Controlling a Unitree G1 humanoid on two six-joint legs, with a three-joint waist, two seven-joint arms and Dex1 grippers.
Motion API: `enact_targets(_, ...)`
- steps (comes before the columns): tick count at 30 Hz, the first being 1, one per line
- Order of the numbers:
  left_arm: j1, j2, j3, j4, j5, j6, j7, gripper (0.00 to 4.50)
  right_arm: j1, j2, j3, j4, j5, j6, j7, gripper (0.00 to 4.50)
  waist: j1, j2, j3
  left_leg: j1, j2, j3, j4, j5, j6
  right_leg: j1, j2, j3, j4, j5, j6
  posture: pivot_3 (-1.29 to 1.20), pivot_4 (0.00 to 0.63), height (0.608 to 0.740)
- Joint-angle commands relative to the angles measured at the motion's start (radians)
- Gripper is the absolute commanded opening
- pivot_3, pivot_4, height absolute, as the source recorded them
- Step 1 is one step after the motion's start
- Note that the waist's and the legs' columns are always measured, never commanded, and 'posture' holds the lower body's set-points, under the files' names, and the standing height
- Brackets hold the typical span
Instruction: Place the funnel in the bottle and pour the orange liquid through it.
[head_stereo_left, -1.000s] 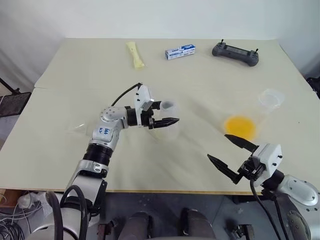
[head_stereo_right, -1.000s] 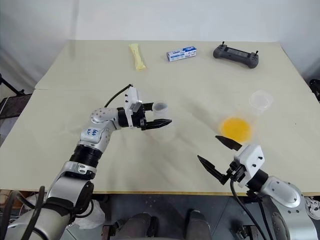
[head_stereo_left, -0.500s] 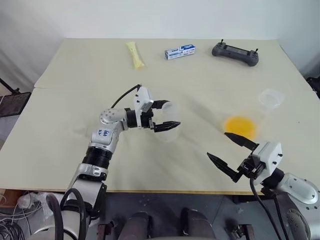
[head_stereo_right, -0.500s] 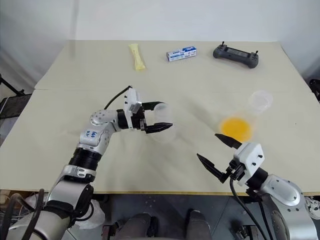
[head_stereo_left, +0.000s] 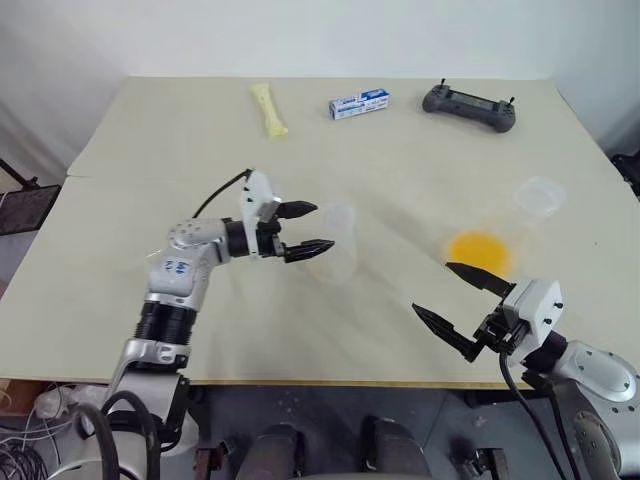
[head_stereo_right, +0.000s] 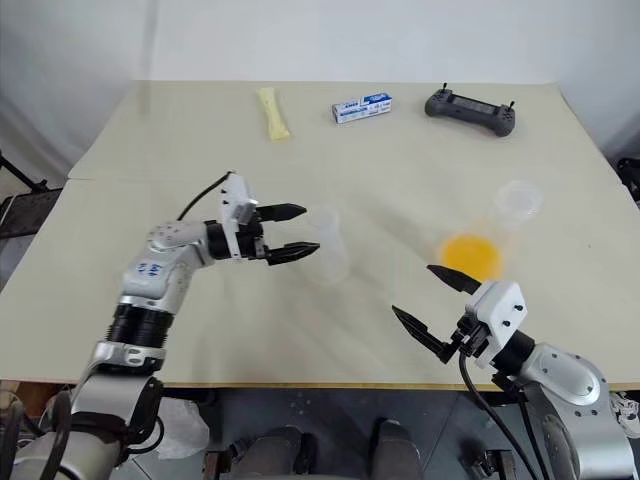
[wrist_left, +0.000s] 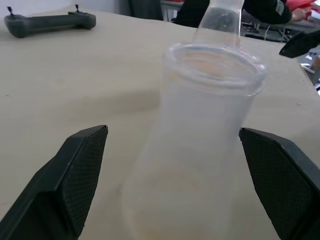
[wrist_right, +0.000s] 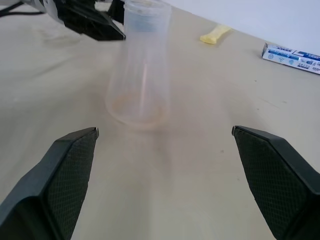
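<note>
1. Scanning from our left, we note the left gripper (head_stereo_left: 309, 227) released, jaws spread, just beside the bottle (head_stereo_left: 336, 243) and clear of it.
2. We record the bottle upright on the table (head_stereo_left: 150, 140), mid-table.
3. The orange liquid (head_stereo_left: 479, 251) sits right of it, inside a clear container (head_stereo_left: 538, 199).
4. Our right gripper (head_stereo_left: 452, 300) hangs released near the table's front edge.

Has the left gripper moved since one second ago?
Yes. The left gripper has drawn back to the robot's left, off the bottle, which stands in place; its fingers are open.
</note>
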Motion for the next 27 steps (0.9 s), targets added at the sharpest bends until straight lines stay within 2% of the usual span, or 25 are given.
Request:
enact_targets(1,0.057,0.048,0.066,-0.129,-0.045,0.056,0.041,4.47,-0.018,-0.018,-0.010,0.007,0.024,-0.002,0.026,4.50,0.000,0.000,0.000,0.000,0.000,0.000,0.000,0.000,0.000,0.000,0.000,0.000,0.000,0.000,0.000,0.00,0.150,0.740)
enact_targets(6,0.209,0.117,0.182,-0.301,-0.081,0.113,0.133,4.47,-0.039,-0.031,-0.003,0.046,0.033,0.002,0.068,4.50,-0.001,0.000,0.000,0.000,0.000,-0.001,0.000,0.000,0.000,0.000,0.000,0.001,0.001,0.000,0.000,0.00,0.150,0.740)
enact_targets(10,0.411,0.117,0.316,-0.471,-0.118,0.101,0.219,4.47,-0.067,-0.046,0.009,0.094,0.048,0.009,0.116,4.50,0.001,0.000,0.000,0.001,0.001,-0.001,0.000,0.000,-0.001,0.000,-0.001,0.001,0.001,0.000,0.000,0.00,0.150,0.740)
enact_targets(16,0.696,0.029,0.524,-0.633,-0.201,0.002,0.306,4.47,-0.097,-0.065,0.011,0.178,0.088,-0.012,0.234,4.50,0.000,0.000,0.000,0.001,0.000,-0.004,0.001,-0.001,-0.001,0.002,-0.003,0.003,0.000,0.000,0.000,0.00,0.150,0.740)
enact_targets(19,0.814,-0.012,0.603,-0.659,-0.191,-0.057,0.367,4.47,-0.109,-0.078,0.014,0.233,0.086,-0.030,0.288,4.50,0.001,0.000,0.000,0.001,0.000,-0.004,0.001,-0.001,-0.001,0.002,-0.003,0.004,-0.001,0.000,-0.001,0.00,0.150,0.740)
enact_targets(23,0.890,-0.089,0.661,-0.678,-0.145,-0.111,0.518,4.47,-0.144,-0.077,0.025,0.306,0.076,-0.060,0.335,4.50,0.003,0.000,0.000,0.001,0.000,-0.004,0.001,-0.001,-0.001,0.002,-0.003,0.004,-0.001,0.000,-0.001,0.00,0.150,0.740)
enact_targets(27,0.935,-0.149,0.651,-0.714,-0.109,-0.125,0.634,4.47,-0.174,-0.071,0.040,0.360,0.066,-0.084,0.370,4.50,0.004,0.000,0.000,0.001,0.000,-0.003,0.001,-0.002,0.000,0.002,-0.004,0.004,-0.001,0.000,-0.001,0.00,0.150,0.740)
